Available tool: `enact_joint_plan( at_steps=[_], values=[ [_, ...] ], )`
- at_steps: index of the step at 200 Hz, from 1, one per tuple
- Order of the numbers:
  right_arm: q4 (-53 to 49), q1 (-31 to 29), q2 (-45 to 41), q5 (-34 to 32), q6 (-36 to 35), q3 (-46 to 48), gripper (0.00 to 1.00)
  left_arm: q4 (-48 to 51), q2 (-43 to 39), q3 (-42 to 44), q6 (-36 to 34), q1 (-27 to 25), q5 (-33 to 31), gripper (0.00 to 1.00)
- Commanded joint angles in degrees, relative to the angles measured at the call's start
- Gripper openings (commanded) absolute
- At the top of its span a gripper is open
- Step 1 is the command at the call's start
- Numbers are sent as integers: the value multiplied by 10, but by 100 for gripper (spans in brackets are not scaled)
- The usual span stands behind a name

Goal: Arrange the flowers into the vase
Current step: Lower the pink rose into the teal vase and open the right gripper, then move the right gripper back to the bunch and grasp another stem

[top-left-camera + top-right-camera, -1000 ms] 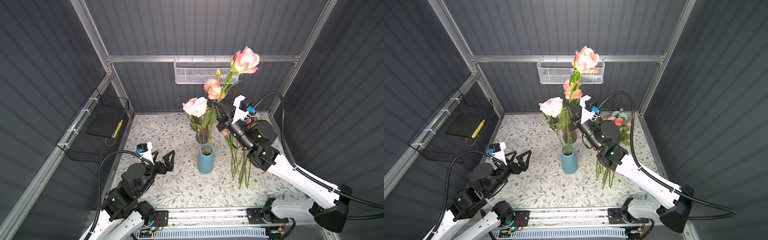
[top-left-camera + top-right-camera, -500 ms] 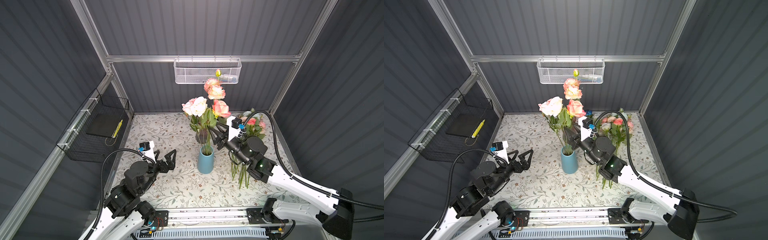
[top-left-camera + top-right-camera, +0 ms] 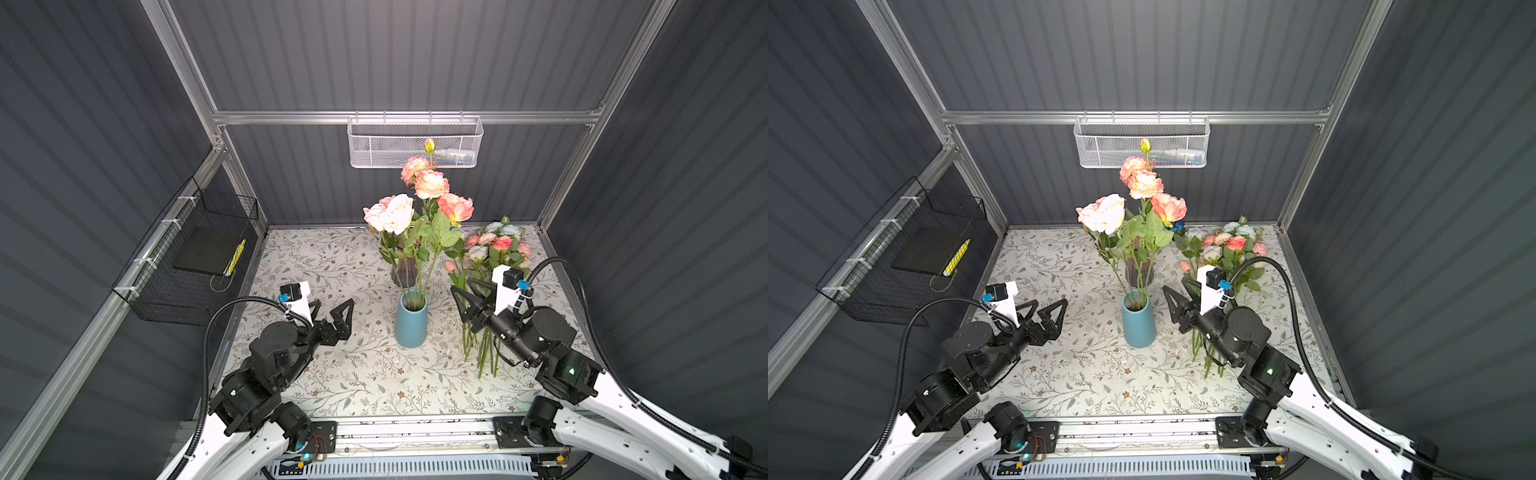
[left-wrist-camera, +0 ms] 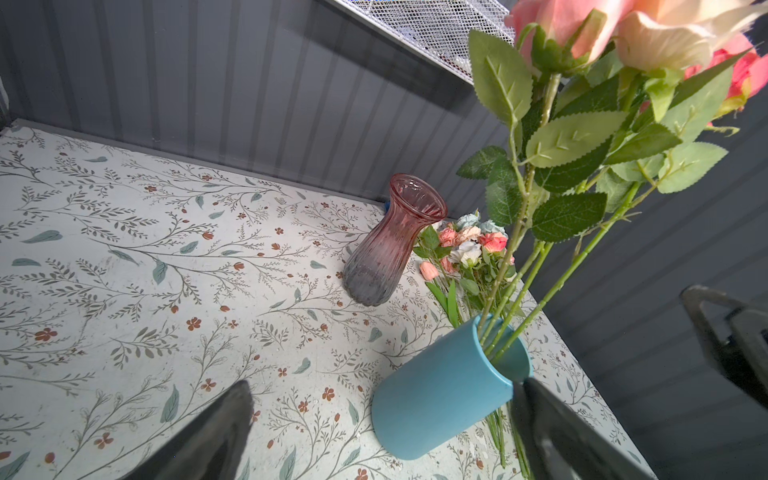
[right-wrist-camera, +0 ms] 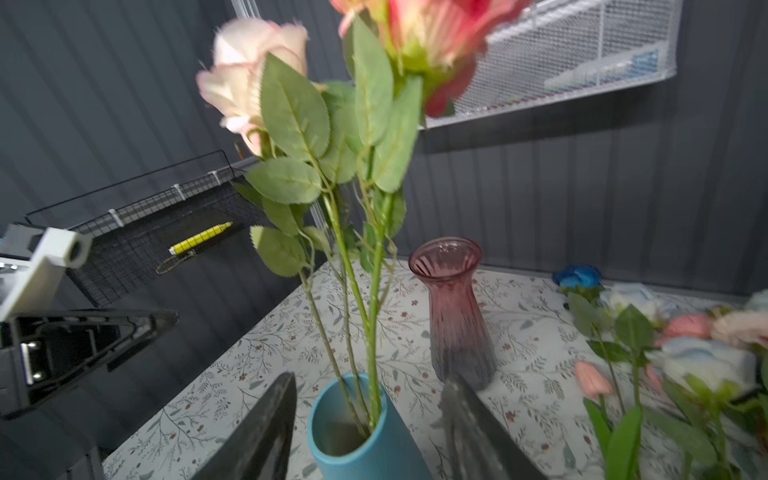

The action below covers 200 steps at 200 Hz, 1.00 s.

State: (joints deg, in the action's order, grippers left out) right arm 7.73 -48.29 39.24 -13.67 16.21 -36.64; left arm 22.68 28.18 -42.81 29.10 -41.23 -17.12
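Four flowers [image 3: 417, 216] are standing in the blue vase [image 3: 410, 328] at the centre of both top views, while the loose bunch [image 3: 494, 249] is lying on the table [image 3: 332, 257] at centre right. The right gripper [image 3: 461, 286] is hovering just right of the vase, jaws apart, gripping nothing. The left gripper [image 3: 332, 306], left of the vase, is gaping wide and empty.

Both top views are looking down from high up over the whole bench [image 3: 332, 374], nearly identical. The wrist cams are sitting low and close, facing the blue vase [image 4: 440, 407] from opposite sides, both catching the pink vase [image 5: 457, 316] too.
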Motion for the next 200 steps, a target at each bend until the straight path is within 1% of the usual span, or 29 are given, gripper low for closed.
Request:
enact_joint_plan(
  at_steps=[1, 13, 25, 38, 44, 51, 65, 74, 92, 120, 136, 157, 200],
  values=[
    [-58, 44, -4, -19, 53, 43, 57, -17, -7, -3, -12, -3, -1, 100],
    [-64, 99, 7, 18, 91, 60, 55, -16, -9, -2, -12, -3, -1, 100],
    [-71, 166, 32, 67, 128, 67, 54, -13, -13, -1, -12, -2, -2, 100],
    [-99, 229, 79, 111, 156, 47, 52, -8, -16, 0, -11, -3, -2, 100],
    [-112, 258, 114, 136, 157, 31, 51, -6, -18, 0, -11, -3, -2, 100],
    [-137, 281, 154, 145, 162, 6, 49, -4, -20, 1, -9, -2, -3, 100],
    [-187, 318, 242, 177, 159, -50, 47, -1, -23, 2, -9, -3, -3, 100],
    [-222, 335, 314, 190, 151, -91, 46, -1, -25, 4, -8, -3, -3, 100],
    [-246, 347, 416, 221, 129, -148, 45, 0, -28, 7, -6, -2, -3, 100],
    [-227, 340, 496, 247, 128, -188, 40, 6, -33, 6, -5, -2, -7, 100],
    [-252, 328, 530, 228, 121, -216, 38, 9, -35, 6, -5, -2, -9, 100],
    [-270, 319, 562, 202, 114, -231, 37, 12, -37, 5, -6, -2, -11, 100],
    [-284, 319, 591, 153, 100, -242, 33, 9, -37, 7, -7, -3, -14, 100]
  ],
)
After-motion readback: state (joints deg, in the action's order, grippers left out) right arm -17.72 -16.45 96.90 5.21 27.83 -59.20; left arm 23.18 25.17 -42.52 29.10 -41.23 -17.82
